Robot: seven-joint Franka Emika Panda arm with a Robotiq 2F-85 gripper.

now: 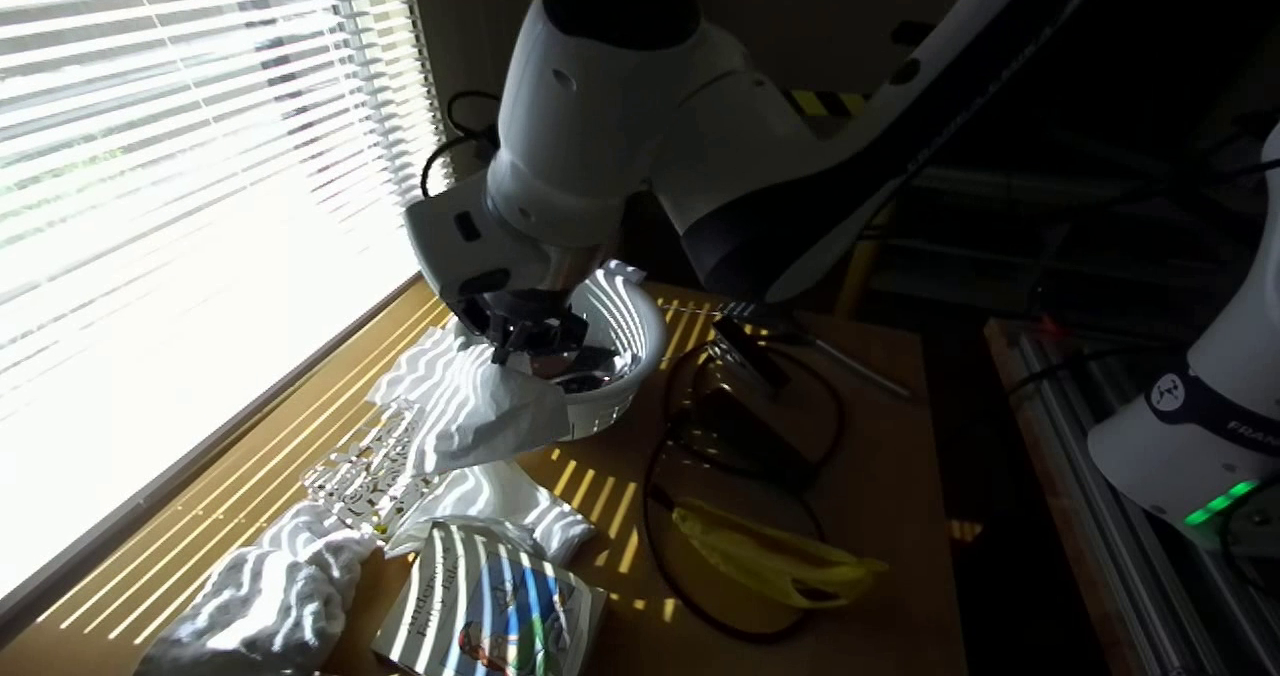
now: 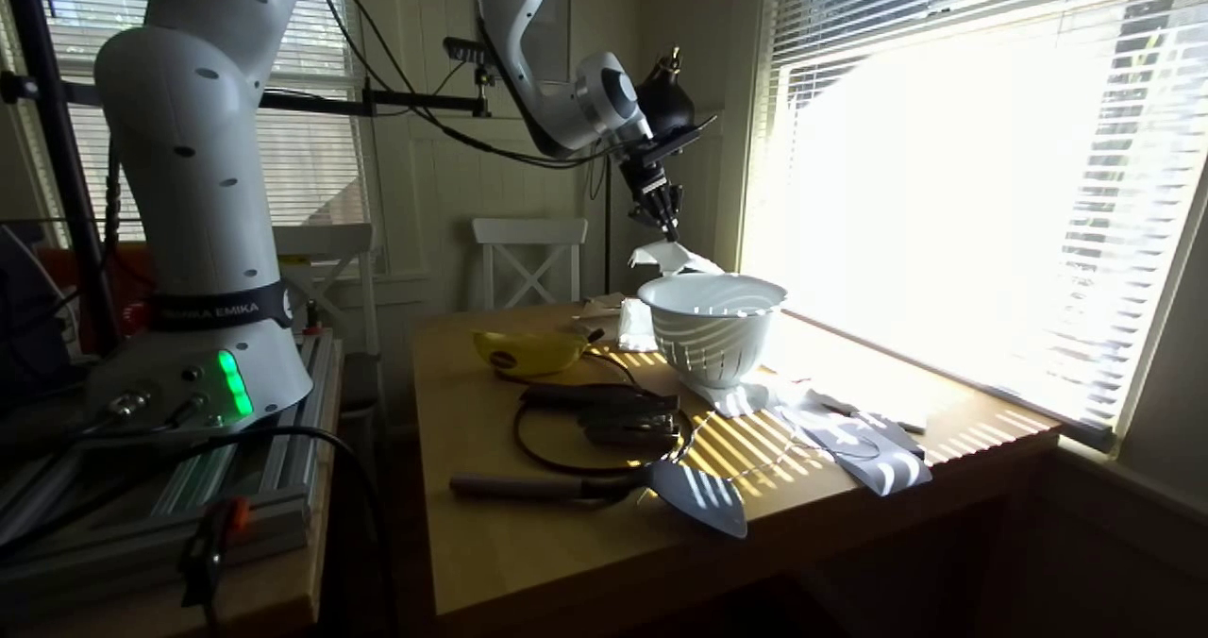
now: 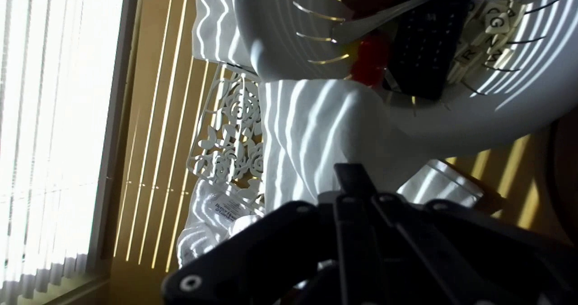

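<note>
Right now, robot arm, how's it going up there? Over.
Gripper shut on a white sheet. Sheet hangs from it, overlapping the white colander in the wrist view. In the way: possibly the colander; whether sheet touches it, can't tell.

White colander (image 2: pixel 703 341), spatula (image 2: pixel 696 496) on table (image 2: pixel 505 548)

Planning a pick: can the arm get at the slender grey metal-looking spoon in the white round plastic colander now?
Probably not yet: the jaws seem clamped on a thin white flexible sheet near the colander, though the spoon looks uncovered.
</note>
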